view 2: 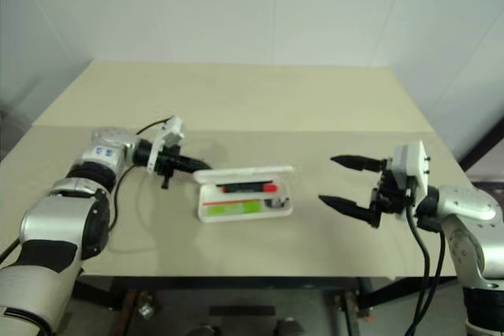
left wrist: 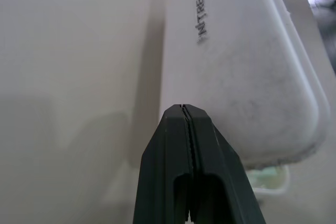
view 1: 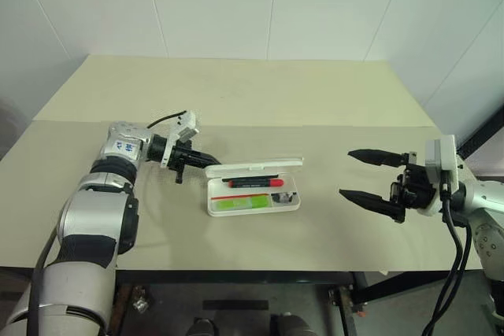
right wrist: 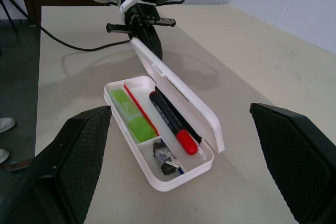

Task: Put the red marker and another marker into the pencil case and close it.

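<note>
While the pencil case [right wrist: 163,129] lies open near the middle of the table [view 1: 236,92], both the red marker [right wrist: 173,121] and the lime-green marker [right wrist: 128,111] already rest inside its tray. The lid [right wrist: 176,95] stands half raised. The left gripper [view 1: 206,159], fingers clenched together and grasping nothing, sits at the back of the lid near its left end. The right gripper [view 1: 376,180] hangs well apart, fingers spread wide. The case appears light, stiff and smooth; it may skid when pushed, so pressure belongs on the lid's outer face, near its middle.
</note>
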